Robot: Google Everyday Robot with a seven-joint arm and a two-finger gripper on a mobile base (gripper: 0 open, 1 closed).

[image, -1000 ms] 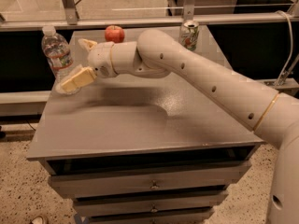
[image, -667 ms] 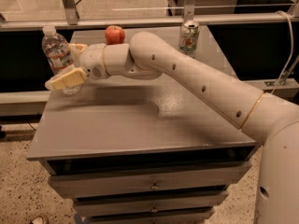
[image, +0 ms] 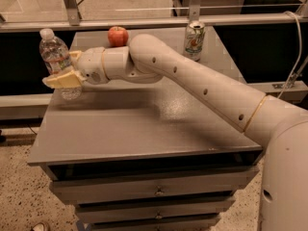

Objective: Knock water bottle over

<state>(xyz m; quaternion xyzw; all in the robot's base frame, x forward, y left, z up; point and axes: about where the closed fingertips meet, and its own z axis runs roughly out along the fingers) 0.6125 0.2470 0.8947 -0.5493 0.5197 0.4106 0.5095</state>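
Observation:
The water bottle [image: 54, 53], clear and ribbed with a white cap and a label band, stands upright at the far left edge of the grey table [image: 144, 124]. My gripper [image: 67, 69] is at the bottle, with its fingers closing around it. The near yellow finger [image: 61, 81] crosses in front of the bottle's lower part. The far finger [image: 75, 57] lies just to the bottle's right. The bottle's base is partly hidden behind the near finger. My white arm reaches in from the right across the table.
A red apple [image: 118, 35] sits at the back of the table behind my wrist. A green-and-white drink can [image: 194, 40] stands at the back right. The table's left edge runs just beside the bottle. Drawers are below the tabletop, and a rail runs behind it.
My gripper has moved slightly further left at the bottle. Its near finger now overlaps the bottle's lower part. The bottle still stands upright.

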